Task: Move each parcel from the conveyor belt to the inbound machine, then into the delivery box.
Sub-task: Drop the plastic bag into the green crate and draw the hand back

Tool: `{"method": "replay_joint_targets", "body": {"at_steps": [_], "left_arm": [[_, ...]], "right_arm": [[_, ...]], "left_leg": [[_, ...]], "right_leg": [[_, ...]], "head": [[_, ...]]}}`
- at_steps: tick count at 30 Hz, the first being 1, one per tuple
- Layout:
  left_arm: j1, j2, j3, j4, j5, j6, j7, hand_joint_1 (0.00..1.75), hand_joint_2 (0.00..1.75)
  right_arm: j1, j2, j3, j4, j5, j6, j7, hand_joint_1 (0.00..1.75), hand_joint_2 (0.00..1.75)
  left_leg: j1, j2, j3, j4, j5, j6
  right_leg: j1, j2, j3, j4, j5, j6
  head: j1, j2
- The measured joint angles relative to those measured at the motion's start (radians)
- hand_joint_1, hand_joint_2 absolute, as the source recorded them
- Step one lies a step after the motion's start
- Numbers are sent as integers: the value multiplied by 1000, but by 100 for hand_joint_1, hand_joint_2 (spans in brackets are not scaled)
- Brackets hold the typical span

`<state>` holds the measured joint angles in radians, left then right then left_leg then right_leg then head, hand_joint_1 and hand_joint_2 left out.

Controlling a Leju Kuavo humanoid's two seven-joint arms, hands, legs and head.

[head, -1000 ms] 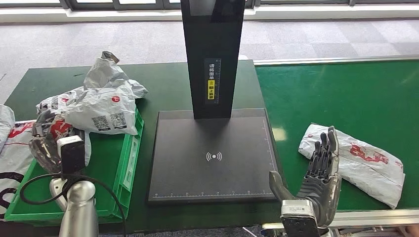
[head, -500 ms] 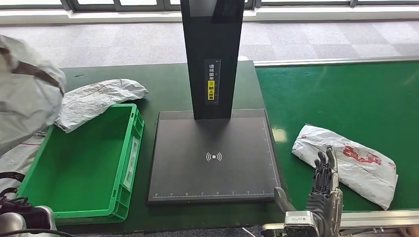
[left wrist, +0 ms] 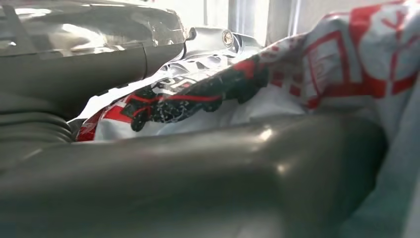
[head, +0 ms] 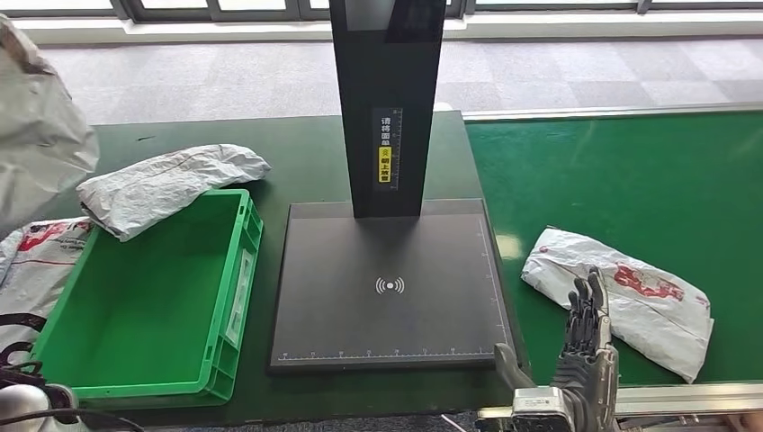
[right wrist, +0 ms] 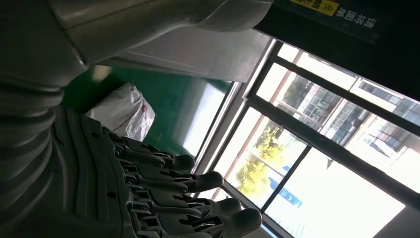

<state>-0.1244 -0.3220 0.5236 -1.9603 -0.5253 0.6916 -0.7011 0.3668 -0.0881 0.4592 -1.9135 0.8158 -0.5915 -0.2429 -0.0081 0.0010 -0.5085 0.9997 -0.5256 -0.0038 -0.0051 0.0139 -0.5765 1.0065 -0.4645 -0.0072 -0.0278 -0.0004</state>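
Centre frame, the inbound machine point(head: 389, 297) is bare, with the green delivery box point(head: 144, 306) at lower left, and a grey parcel point(head: 36, 135) looms cut off at the upper left edge. Up close, my left hand point(left wrist: 188, 183) grips a red-printed parcel point(left wrist: 307, 79). Lower right, my right hand point(head: 587, 346) holds nothing, fingers straight and close together, beside the white parcel on the conveyor belt point(head: 630, 297).

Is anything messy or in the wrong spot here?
Yes. The green box holds no parcels, while a crumpled grey parcel lies half over its back rim onto the table and a red-printed parcel lies outside its left side. Another parcel lies on the conveyor belt by the right hand.
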Motion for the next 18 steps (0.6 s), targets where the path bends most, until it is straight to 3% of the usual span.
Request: {"method": "replay_joint_targets", "body": {"at_steps": [11,15,18], "left_arm": [[-194,-3,122,421,-380,3,19,0,0],[-354,-3,287,619,-678,5,21,0,0],[-447,15,425,731,-861,6,76,0,0]], "right_arm": [[-5,0,15,8,-11,31,-10,0,175],[-25,0,15,23,-34,77,-51,0,175],[-38,1,15,39,-56,104,-83,0,175]], "left_leg": [[0,0,4,0,1,0],[0,-5,2,1,4,1],[0,-1,1,1,3,0]], "right_leg": [[0,0,1,0,1,0],[0,-5,1,0,2,0],[0,-2,0,0,3,0]], "head": [[0,0],[0,0],[0,0]]}}
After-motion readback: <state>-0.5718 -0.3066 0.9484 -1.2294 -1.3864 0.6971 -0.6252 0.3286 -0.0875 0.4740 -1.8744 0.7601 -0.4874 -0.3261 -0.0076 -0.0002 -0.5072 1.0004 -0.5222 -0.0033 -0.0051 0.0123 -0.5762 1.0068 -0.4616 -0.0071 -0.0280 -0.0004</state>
